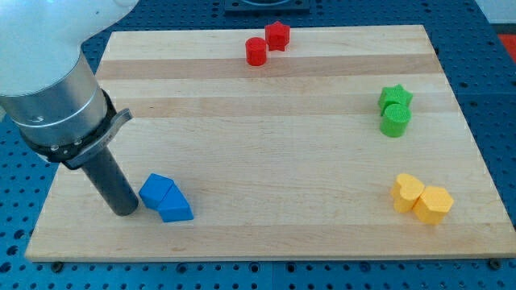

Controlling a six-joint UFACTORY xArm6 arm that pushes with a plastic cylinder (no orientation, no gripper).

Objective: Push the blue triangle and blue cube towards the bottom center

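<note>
The blue cube (155, 189) and the blue triangle (174, 205) lie touching each other on the wooden board (266, 121), near the view's bottom left. The cube is on the left, the triangle to its lower right. My tip (124, 210) rests on the board just left of the blue cube, almost touching it. The dark rod rises from the tip up into the arm's grey body at the view's upper left.
A red cylinder (255, 51) and a red block (277, 35) sit at the view's top centre. A green star (395, 98) and a green cylinder (395, 121) sit at the right. Two yellow blocks (407, 192) (433, 204) lie at the bottom right.
</note>
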